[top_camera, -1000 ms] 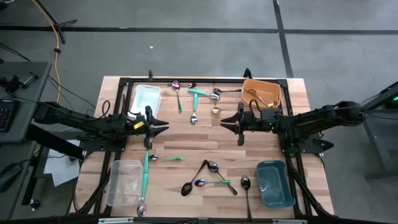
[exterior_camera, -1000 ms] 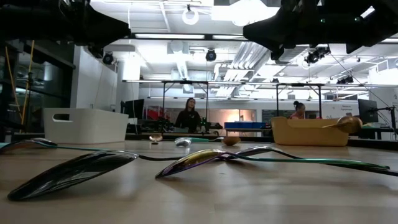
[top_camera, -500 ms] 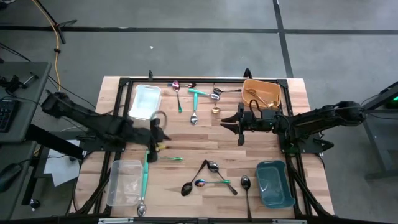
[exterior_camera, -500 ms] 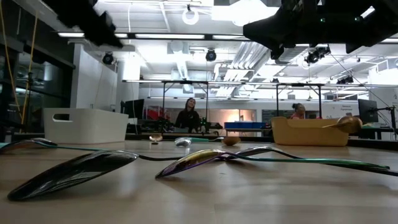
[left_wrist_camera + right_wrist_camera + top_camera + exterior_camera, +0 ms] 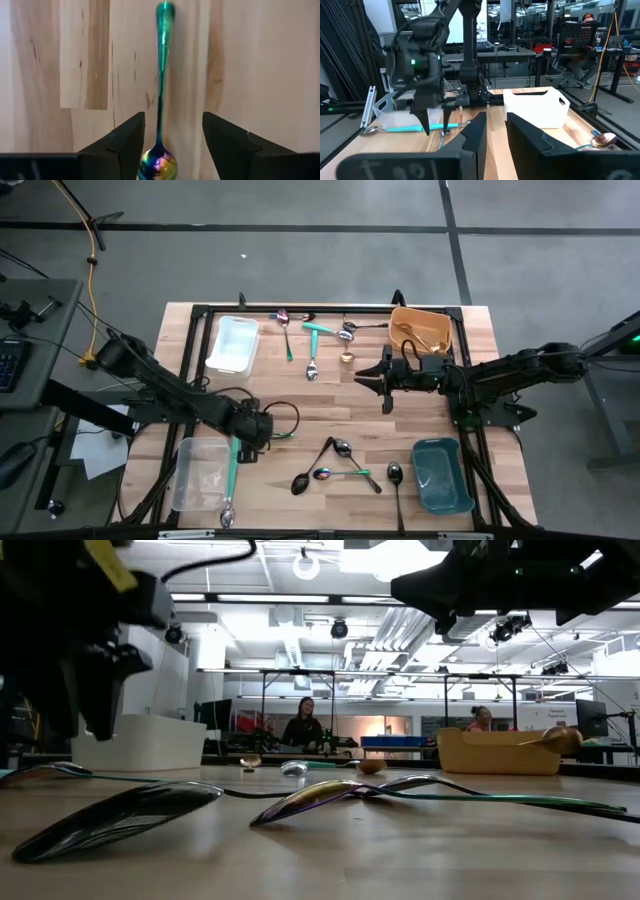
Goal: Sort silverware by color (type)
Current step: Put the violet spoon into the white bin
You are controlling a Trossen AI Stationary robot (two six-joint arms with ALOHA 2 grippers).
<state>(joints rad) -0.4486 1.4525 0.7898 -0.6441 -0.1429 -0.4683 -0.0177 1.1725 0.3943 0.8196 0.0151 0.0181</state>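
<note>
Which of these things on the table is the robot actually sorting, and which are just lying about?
Being sorted:
- rainbow spoon between the open left end effector fingers
- black spoons
- gold spoons, some already in the tan bin
- teal-handled spoon

Just there:
- white bin
- clear bin
- teal bin
- right end effector, waiting mid-table

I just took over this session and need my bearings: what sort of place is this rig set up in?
Most likely a robotics lab or workshop. Beyond the wooden table the low view shows exposed ceiling ducts, more workbenches and a person seated at one.
</note>
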